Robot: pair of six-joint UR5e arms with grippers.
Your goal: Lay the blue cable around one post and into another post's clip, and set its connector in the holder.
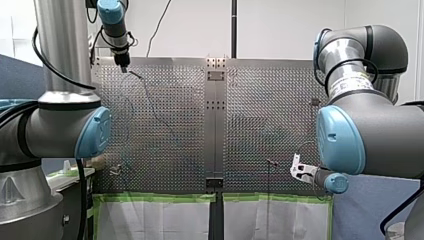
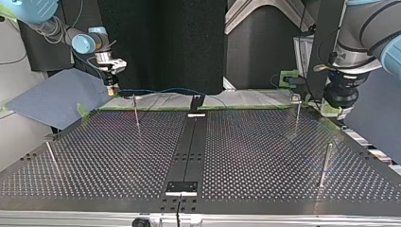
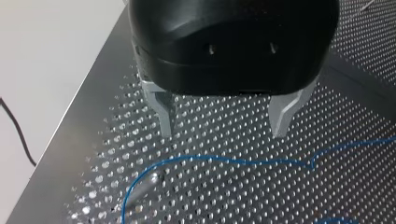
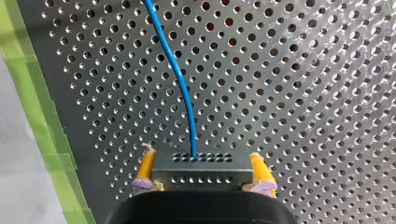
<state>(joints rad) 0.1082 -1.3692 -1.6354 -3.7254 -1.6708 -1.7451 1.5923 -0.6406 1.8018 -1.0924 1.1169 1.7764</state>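
Blue cable x1, connector pinched in R gripper; L gripper agape; 4 posts.

Thin blue cable plugs into grey perforated connector, clamped in my right pincer by bench's green-taped edge; its far stretch lies slack, curving beside a thin post

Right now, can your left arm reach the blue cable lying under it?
Probably yes. My left end effector is open, and the blue cable lies on the table just ahead of its fingers, with nothing between them.
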